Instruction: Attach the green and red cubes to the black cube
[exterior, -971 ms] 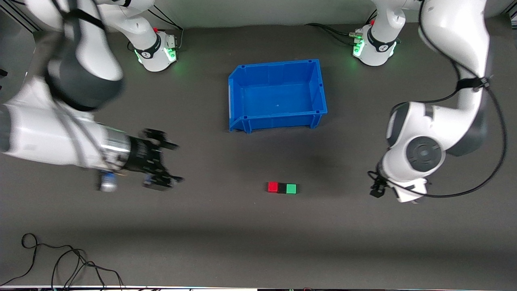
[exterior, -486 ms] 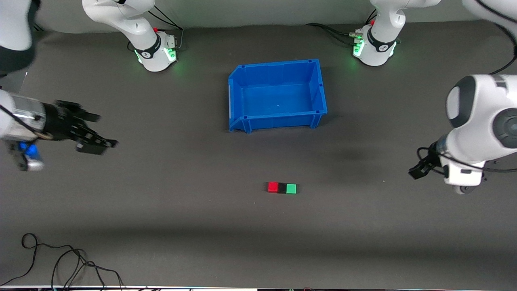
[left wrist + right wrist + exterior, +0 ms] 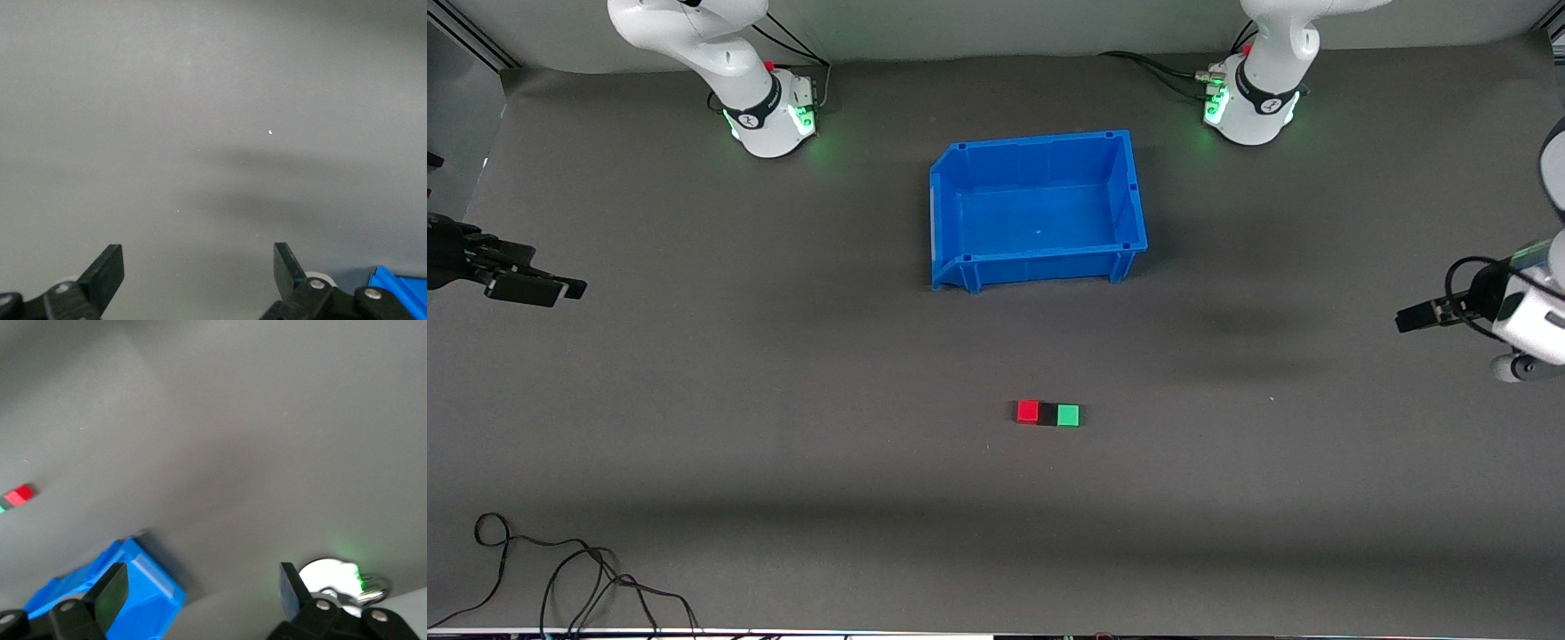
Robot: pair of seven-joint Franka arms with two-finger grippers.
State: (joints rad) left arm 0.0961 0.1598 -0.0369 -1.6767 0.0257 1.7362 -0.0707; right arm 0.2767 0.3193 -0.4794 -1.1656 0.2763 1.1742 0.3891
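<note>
The red cube (image 3: 1028, 411), the black cube (image 3: 1047, 414) and the green cube (image 3: 1068, 415) lie in one touching row on the dark table, black in the middle, nearer the front camera than the blue bin. The red cube (image 3: 20, 495) also shows at the edge of the right wrist view. My right gripper (image 3: 560, 286) is open and empty over the right arm's end of the table; it also shows in its own wrist view (image 3: 200, 587). My left gripper (image 3: 1405, 320) is open and empty over the left arm's end; it also shows in its own wrist view (image 3: 198, 267).
An empty blue bin (image 3: 951, 213) stands mid-table between the cubes and the arm bases; a corner of it shows in both wrist views (image 3: 400, 290) (image 3: 147, 587). Loose black cables (image 3: 560, 578) lie at the front edge toward the right arm's end.
Both arms have pulled away from the cube row toward their own ends of the table and risen. The three cubes have not moved.
</note>
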